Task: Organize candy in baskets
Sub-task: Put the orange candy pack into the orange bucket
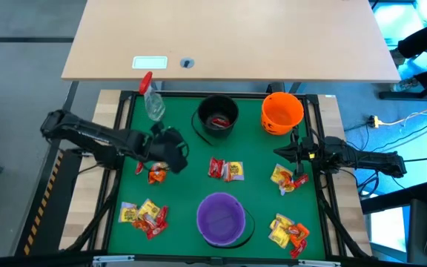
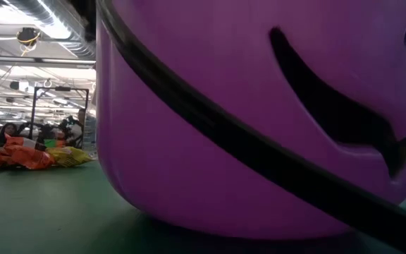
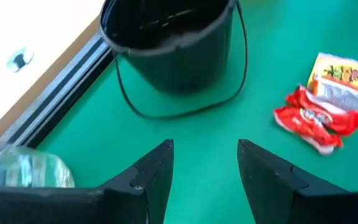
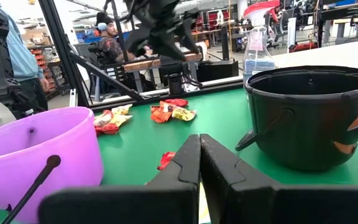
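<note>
Three buckets stand on the green mat [image 1: 184,193]: black [image 1: 217,117] at the far middle, orange [image 1: 282,111] at the far right, purple [image 1: 221,219] at the near middle. Candy packets lie in small heaps: one by the left arm, a pair [image 1: 226,169] in the middle, and heaps at the right [image 1: 288,178], near left [image 1: 143,215] and near right [image 1: 288,231]. My left gripper [image 1: 178,152] is open and empty above bare mat [image 3: 205,149], short of the black bucket [image 3: 173,43]. My right gripper [image 1: 279,153] is shut [image 4: 199,140], just beyond the right heap.
A clear spray bottle with a red trigger [image 1: 150,100] stands at the far left of the mat, close to my left arm [image 3: 23,171]. A wooden table top [image 1: 228,37] lies beyond the mat. The purple bucket [image 2: 259,113] fills the low view. People [image 4: 17,56] stand in the room beyond.
</note>
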{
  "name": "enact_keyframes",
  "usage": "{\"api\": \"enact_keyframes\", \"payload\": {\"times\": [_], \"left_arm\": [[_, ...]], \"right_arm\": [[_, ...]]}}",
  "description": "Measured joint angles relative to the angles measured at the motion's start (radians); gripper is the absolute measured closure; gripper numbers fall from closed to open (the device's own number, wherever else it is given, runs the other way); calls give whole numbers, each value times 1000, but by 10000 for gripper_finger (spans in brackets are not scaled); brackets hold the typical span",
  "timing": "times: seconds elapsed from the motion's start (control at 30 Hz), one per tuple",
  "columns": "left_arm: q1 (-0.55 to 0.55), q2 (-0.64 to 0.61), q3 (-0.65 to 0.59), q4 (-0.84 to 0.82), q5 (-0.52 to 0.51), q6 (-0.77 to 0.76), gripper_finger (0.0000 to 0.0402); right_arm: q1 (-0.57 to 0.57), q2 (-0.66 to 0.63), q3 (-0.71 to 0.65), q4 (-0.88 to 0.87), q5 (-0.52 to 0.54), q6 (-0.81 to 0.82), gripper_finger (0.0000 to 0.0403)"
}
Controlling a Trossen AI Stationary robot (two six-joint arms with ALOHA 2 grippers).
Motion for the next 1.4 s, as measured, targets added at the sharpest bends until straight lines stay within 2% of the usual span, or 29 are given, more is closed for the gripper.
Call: {"api": "enact_keyframes", "payload": {"times": [0.43, 0.6, 0.83, 1.2, 1.4], "left_arm": [[-386, 0, 0, -249, -259, -462, 235], [-467, -1, -55, -292, -292, -601, 235], [-509, -1, -172, -281, -163, -741, 235], [-522, -1, -244, -256, 112, -756, 235], [-517, -1, -282, -236, 131, -745, 235]], "right_arm": [[0, 0, 0, 0, 0, 0, 393], [0, 0, 0, 0, 0, 0, 393], [0, 0, 0, 0, 0, 0, 393], [0, 0, 0, 0, 0, 0, 393], [0, 0, 0, 0, 0, 0, 393]]}}
